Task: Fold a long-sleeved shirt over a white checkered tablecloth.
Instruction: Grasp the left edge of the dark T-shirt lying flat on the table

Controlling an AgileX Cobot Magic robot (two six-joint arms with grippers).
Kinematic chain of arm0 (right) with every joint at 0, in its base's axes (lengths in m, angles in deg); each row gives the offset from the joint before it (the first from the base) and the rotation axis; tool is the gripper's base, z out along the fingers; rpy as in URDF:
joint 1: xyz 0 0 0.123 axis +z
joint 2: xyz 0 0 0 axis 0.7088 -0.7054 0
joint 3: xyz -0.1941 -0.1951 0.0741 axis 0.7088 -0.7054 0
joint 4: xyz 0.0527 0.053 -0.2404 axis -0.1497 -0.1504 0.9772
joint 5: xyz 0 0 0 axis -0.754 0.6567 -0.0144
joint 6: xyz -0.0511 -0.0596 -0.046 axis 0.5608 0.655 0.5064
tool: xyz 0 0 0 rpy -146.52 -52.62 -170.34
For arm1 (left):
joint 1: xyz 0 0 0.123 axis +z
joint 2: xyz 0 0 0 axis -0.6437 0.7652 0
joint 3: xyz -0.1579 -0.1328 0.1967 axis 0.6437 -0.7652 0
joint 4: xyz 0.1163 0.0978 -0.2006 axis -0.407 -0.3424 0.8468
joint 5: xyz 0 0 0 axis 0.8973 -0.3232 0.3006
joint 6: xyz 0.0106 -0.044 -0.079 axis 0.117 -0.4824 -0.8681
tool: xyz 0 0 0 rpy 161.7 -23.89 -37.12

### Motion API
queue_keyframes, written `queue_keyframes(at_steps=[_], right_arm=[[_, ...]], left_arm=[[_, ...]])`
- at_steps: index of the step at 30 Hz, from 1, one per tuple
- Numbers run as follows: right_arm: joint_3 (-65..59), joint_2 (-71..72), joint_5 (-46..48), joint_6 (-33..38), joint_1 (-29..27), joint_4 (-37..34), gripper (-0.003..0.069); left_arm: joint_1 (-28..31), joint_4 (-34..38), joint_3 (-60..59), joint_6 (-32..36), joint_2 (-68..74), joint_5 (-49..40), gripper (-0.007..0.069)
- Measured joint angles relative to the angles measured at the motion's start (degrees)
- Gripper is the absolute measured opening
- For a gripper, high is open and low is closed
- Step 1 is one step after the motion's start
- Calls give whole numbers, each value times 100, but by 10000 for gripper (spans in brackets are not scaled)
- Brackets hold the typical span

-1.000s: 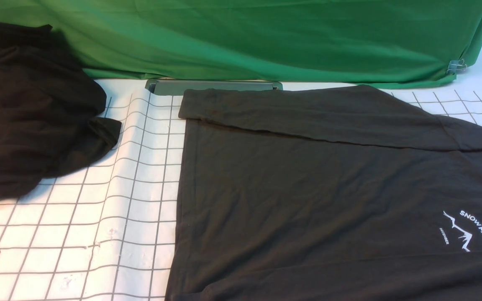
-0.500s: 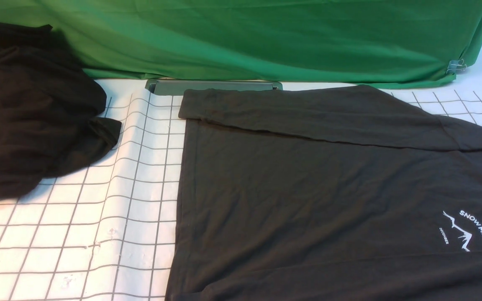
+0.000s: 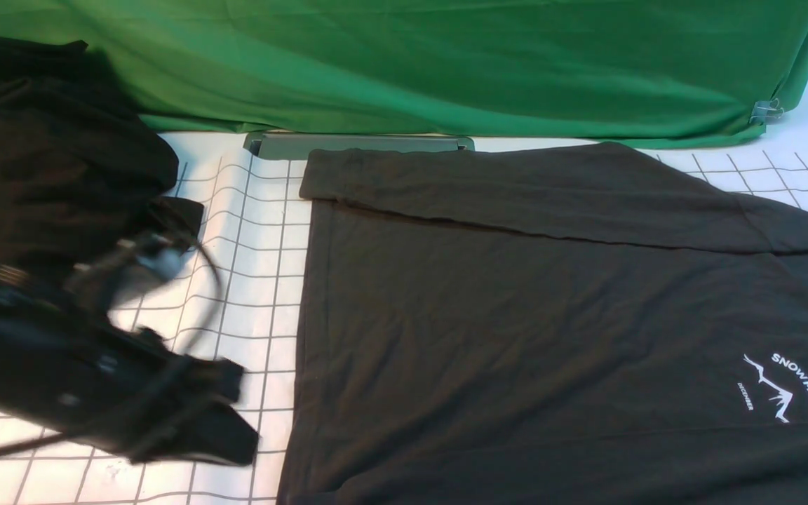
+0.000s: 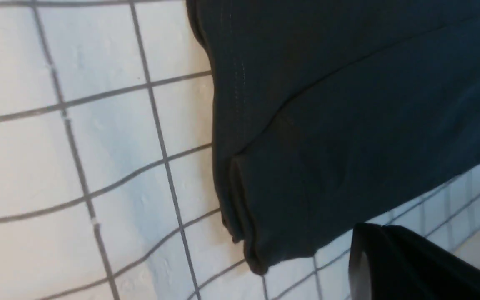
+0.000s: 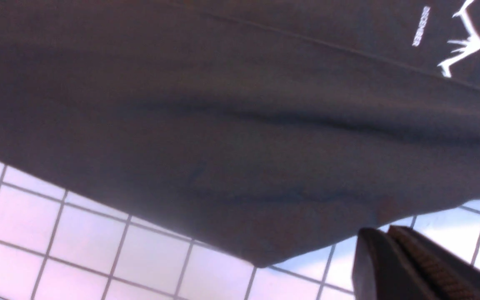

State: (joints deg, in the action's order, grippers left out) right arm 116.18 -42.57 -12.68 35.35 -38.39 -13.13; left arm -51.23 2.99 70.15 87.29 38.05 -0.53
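Some of long-sleeved shirt [image 3: 551,315] cut off; left arm [image 3: 81,365] blurred.

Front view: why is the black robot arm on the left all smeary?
Front view: the left arm is smeared, likely motion blur, while the long-sleeved shirt looks sharp. Left wrist view: lines on the white checkered tablecloth look slightly soft. Right wrist view: everything has a purplish tint.

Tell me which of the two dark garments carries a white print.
The long-sleeved shirt lying flat on the right, printed SNOW MOUNTAIN near its edge; the black heap at the far left is crumpled and shows no print.
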Motion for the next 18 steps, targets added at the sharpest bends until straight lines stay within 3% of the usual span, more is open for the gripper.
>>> queue_keyframes(at_steps=[1,7,18], right_arm=[[0,-22,-58,0,0,0,26],[0,-31,-187,-19,0,-6,43],[0,-31,-325,-19,0,-6,61]], left_arm=[[-432,-319,-7,-231,210,336,30],[-1458,-866,-7,-668,1003,1173,138],[-1561,-921,-7,-704,1775,1714,333]])
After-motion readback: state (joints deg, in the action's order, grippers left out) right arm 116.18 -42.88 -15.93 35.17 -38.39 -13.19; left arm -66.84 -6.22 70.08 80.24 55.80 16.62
